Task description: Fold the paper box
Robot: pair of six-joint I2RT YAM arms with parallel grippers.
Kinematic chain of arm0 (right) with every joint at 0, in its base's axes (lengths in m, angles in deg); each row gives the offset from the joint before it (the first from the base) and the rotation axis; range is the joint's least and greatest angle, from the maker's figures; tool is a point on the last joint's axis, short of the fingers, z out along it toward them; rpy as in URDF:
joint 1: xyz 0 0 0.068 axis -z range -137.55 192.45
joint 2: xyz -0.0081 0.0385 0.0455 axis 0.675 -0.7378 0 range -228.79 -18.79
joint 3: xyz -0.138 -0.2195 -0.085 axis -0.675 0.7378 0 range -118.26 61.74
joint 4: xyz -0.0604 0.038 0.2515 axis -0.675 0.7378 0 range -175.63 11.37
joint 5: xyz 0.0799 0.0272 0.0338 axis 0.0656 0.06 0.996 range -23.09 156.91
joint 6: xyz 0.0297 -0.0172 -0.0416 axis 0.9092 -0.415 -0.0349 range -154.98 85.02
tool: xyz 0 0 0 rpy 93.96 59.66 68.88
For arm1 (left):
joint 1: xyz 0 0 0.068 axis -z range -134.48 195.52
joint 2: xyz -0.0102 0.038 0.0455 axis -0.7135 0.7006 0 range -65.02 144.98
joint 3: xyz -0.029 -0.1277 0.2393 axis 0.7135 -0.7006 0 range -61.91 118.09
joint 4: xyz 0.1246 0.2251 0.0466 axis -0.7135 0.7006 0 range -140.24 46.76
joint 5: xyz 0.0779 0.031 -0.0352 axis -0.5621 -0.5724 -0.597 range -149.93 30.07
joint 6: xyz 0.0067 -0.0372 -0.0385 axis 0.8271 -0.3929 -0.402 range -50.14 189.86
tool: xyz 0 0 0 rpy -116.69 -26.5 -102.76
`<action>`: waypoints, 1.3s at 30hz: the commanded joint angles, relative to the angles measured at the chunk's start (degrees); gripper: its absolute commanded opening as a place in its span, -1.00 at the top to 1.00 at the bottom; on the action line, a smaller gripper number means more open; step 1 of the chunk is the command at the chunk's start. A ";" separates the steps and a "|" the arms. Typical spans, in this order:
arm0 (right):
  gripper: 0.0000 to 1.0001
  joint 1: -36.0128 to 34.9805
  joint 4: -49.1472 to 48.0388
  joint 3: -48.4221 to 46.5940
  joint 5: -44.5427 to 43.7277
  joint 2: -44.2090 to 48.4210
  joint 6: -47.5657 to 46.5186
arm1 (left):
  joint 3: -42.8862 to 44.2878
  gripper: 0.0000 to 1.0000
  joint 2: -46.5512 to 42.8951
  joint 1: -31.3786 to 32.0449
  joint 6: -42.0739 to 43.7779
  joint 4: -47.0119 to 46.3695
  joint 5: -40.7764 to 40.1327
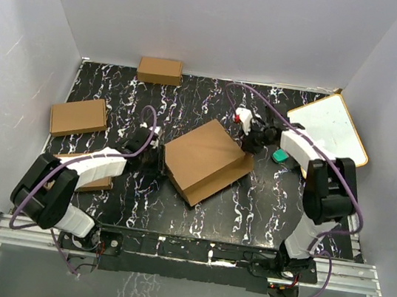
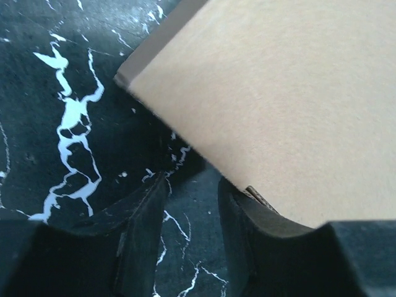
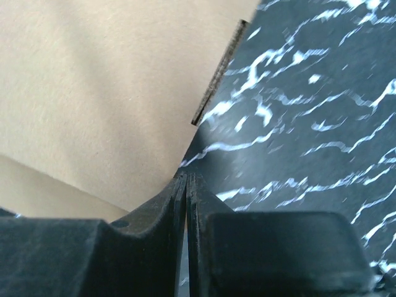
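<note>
The paper box [image 1: 205, 157] lies partly folded in the middle of the black marbled table, a shallow brown box with its upper panel tilted. My left gripper [image 1: 154, 153] is at its left corner. In the left wrist view the left gripper [image 2: 193, 185] is open with only table between the fingers, and the box [image 2: 278, 105] overhangs the right finger [image 2: 247, 235]. My right gripper [image 1: 248, 142] is at the box's right corner. In the right wrist view the right gripper [image 3: 187, 176] is shut with nothing between its fingers, its tips against the box's edge [image 3: 99, 93].
Smaller ready-made cardboard boxes stand at the back [image 1: 160, 70], at the left [image 1: 78, 116] and under the left arm [image 1: 92, 181]. A white board with a tan rim [image 1: 332, 127] leans at the back right. A small green object [image 1: 280, 155] lies beside the right arm.
</note>
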 commanded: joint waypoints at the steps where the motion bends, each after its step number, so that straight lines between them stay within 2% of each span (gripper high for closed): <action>1: 0.76 -1.20 1.46 8.44 6.89 9.45 -2.34 | 5.28 0.19 3.07 -0.35 3.82 -0.12 -0.02; 7: 0.76 -2.15 3.43 18.94 10.03 19.14 -4.02 | 11.72 0.10 9.17 -0.83 8.09 2.10 1.62; 13: 0.76 -3.45 7.90 25.18 14.22 24.87 -8.40 | 20.06 0.08 16.01 -0.87 13.56 5.17 4.02; 27: 0.70 -9.24 11.40 28.56 21.21 29.09 -13.18 | 40.04 0.05 31.79 -0.84 19.02 10.18 11.79; 33: 0.48 -10.58 11.28 29.04 21.97 30.75 -13.22 | 45.68 -0.03 33.51 -0.89 21.34 12.29 7.44; 39: 0.36 -10.58 15.97 28.61 20.82 35.69 -15.02 | 50.58 -0.13 30.87 -2.31 22.86 17.59 -7.05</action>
